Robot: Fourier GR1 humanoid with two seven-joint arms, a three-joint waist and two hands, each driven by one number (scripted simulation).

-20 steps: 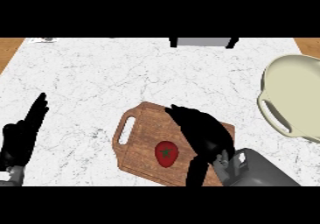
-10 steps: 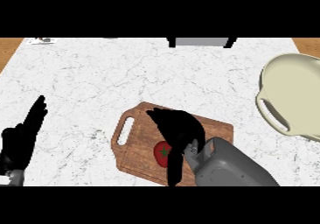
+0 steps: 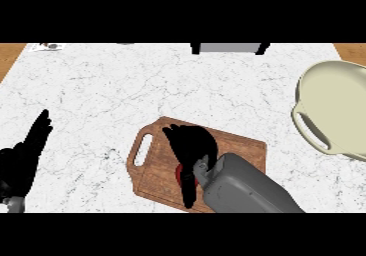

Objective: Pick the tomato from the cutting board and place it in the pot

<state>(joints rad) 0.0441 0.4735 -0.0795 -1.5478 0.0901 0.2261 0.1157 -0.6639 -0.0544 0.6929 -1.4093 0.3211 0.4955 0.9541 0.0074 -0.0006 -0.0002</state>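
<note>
On the wooden cutting board (image 3: 241, 147) in the lower middle of the head view lies the tomato (image 3: 178, 173); only a thin red sliver of it shows. My right hand (image 3: 190, 145) lies directly over it, fingers stretched toward the board's far-left corner and thumb pointing back toward the near edge. The fingers look relaxed, not curled round the tomato. The cream pot (image 3: 341, 107), with a side handle, stands at the right edge, apart from the board. At the left edge my left hand (image 3: 22, 157) rests open, fingers up.
A grey object with dark legs (image 3: 227, 47) stands at the counter's far edge. A small item (image 3: 49, 46) lies at the far left corner. White marble counter (image 3: 105, 90) spreads between the board and the far edge.
My right hand has moved left across the board and now covers the tomato, which was in plain sight one second ago. The left hand, board and pot stay where they were.
</note>
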